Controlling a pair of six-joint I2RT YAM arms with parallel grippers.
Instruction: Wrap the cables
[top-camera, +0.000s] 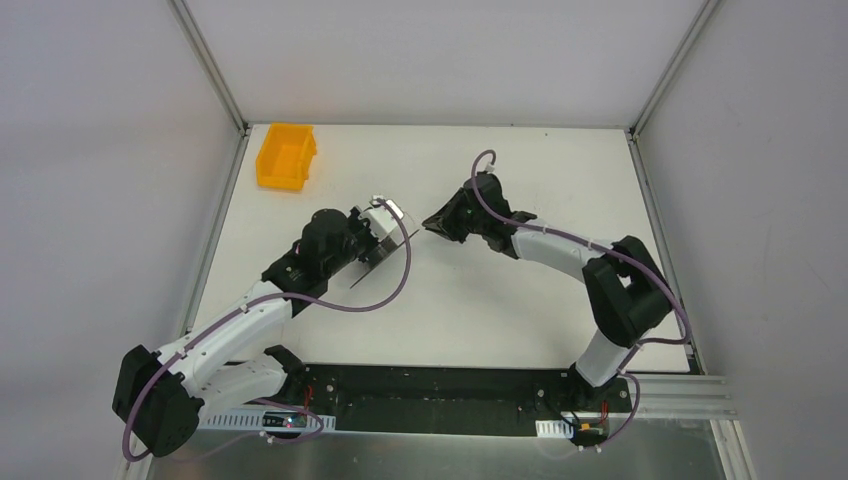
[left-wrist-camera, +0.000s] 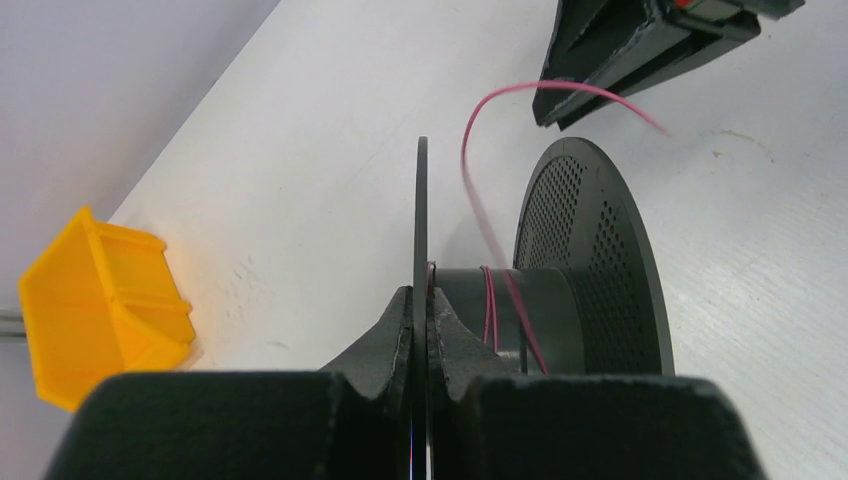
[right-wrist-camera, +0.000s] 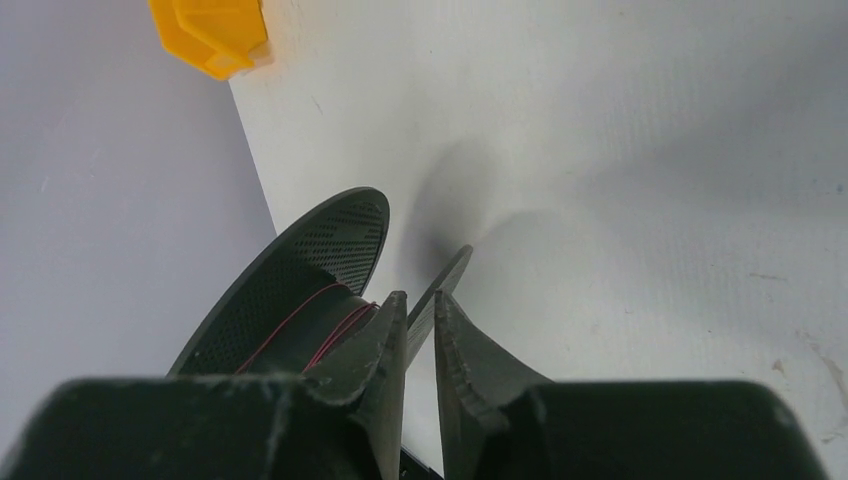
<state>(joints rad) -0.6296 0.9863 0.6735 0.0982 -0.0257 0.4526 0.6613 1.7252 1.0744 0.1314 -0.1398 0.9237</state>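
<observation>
In the left wrist view, my left gripper (left-wrist-camera: 422, 292) is shut on the thin near flange (left-wrist-camera: 422, 200) of a dark grey spool (left-wrist-camera: 590, 250). The spool is held on edge above the table. A few turns of the thin red cable (left-wrist-camera: 478, 200) lie round its core, and the loose end arcs up and right past my right gripper (left-wrist-camera: 640, 50). In the right wrist view, my right gripper (right-wrist-camera: 420, 300) stands slightly open beside the spool (right-wrist-camera: 300, 270). The edge of a flange shows between its fingers. From above, the two grippers (top-camera: 385, 225) (top-camera: 432, 222) almost meet at mid table.
An orange bin (top-camera: 286, 156) stands at the back left corner of the white table (top-camera: 500, 300). Grey walls enclose the table on three sides. Thick mauve cables run along both arms.
</observation>
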